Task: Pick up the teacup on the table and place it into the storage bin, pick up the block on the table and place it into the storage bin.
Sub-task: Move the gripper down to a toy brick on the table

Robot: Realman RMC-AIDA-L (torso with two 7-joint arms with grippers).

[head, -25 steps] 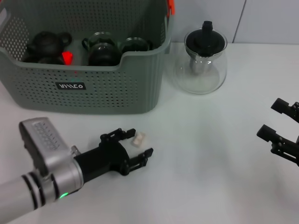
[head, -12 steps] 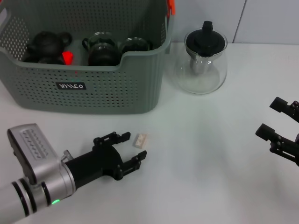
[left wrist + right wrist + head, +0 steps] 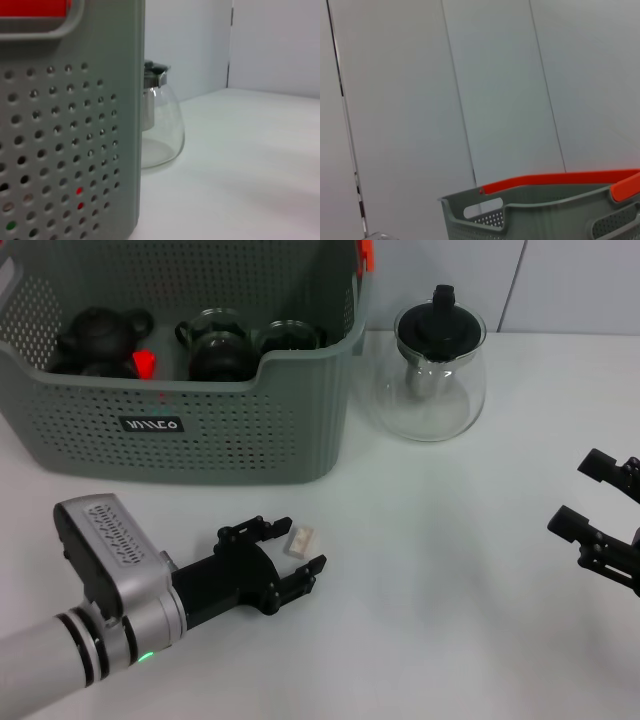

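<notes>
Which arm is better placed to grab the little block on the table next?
Left. Its open tool already straddles the small block lying just in front of the storage bin. The right tool sits far off at the table's right edge.

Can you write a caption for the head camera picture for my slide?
Left gripper, open, reaches around the small block on the table in front of the storage bin.

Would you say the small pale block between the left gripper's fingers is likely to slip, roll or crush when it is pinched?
The block looks flat-sided, so it probably won't roll. It seems rigid, likely not crushing. Being small within the open left gripper, it may skid sideways on the smooth table.
</notes>
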